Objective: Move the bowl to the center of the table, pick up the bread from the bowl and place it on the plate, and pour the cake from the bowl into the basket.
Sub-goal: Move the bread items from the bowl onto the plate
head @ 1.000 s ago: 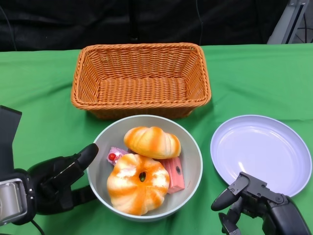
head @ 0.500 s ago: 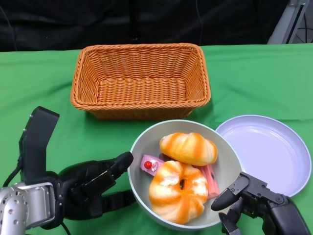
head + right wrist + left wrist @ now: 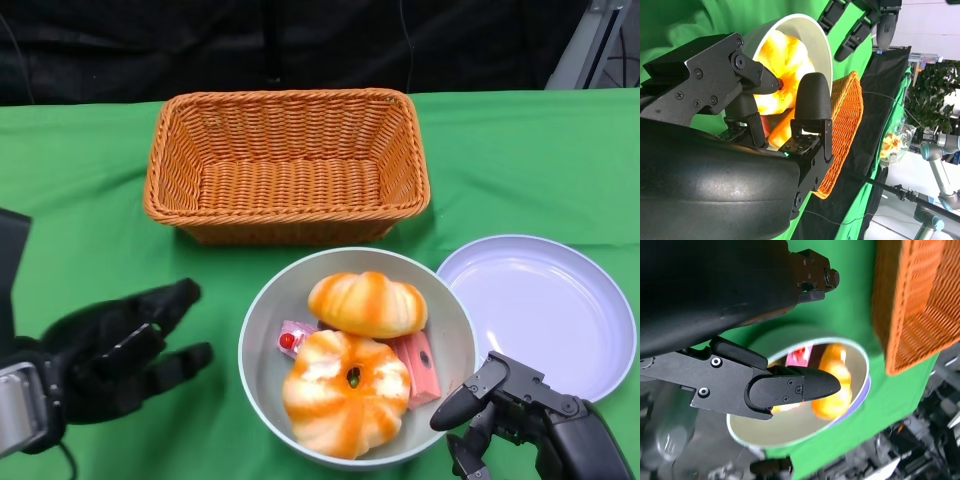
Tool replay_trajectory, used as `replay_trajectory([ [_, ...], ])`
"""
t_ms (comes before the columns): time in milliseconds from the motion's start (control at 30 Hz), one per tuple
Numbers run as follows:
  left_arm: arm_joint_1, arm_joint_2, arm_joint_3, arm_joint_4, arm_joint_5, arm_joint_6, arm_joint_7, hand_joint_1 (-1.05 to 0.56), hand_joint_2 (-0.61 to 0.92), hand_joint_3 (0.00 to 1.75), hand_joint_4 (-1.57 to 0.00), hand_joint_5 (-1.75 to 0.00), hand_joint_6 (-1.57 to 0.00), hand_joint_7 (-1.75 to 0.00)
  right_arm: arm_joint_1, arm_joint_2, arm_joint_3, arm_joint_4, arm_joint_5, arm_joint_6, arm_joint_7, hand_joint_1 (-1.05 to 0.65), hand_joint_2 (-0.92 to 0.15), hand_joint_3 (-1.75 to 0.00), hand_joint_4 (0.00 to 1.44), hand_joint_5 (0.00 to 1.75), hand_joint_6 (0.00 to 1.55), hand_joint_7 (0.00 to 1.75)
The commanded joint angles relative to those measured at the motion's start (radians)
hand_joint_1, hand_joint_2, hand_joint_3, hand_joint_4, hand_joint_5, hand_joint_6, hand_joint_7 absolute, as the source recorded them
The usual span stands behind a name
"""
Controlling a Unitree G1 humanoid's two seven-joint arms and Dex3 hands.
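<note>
Bowl (image 3: 262,330) sits between both hands.
Left hand (image 3: 115,350) apart, fingers spread, empty; right hand (image 3: 500,405) beside the rim, fingers apart, empty.

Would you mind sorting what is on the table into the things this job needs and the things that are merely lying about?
For the job: bowl, two bread rolls, pink cake pieces, plate, basket, left hand, right hand.

Merely about: green tablecloth only; nothing else lies loose on it.
</note>
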Motion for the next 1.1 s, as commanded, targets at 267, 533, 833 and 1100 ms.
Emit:
replay_trajectory([
  [267, 0.056, 0.055, 0.027, 0.051, 0.054, -0.257, -0.011, -0.57, 0.92, 0.43, -0.06, -0.03, -0.07, -0.03, 0.0, -0.008, -0.014, -0.01, 0.014, 0.008, 0.003, 0.08, -0.58, -0.95, 0.64, 1.63, 0.63, 1.32],
  [533, 0.172, 0.033, -0.045, 0.106, 0.275, -0.817, -0.008, -0.38, 0.92, 0.28, -0.51, -0.19, -0.53, -0.14, -0.002, -0.018, -0.041, 0.011, 0.038, -0.011, 0.018, 0.08, -0.59, -0.94, 0.63, 1.6, 0.62, 1.3],
  [833, 0.13, -0.049, -0.035, 0.435, 0.395, -1.489, 0.027, -0.09, 0.92, 0.38, -0.89, -0.62, -1.06, -0.25, 0.014, -0.045, -0.085, 0.019, 0.046, -0.058, 0.04, 0.11, -0.63, -0.88, 0.65, 1.46, 0.63, 1.21],
  [1100, 0.07, -0.043, -0.037, 0.629, 0.424, -1.719, 0.048, -0.12, 0.92, 0.44, -0.74, -1.41, -0.84, -0.98, 0.005, -0.117, -0.117, -0.07, -0.019, -0.083, 0.071, -0.03, -0.87, -0.29, 0.63, 1.14, 0.63, 0.74],
])
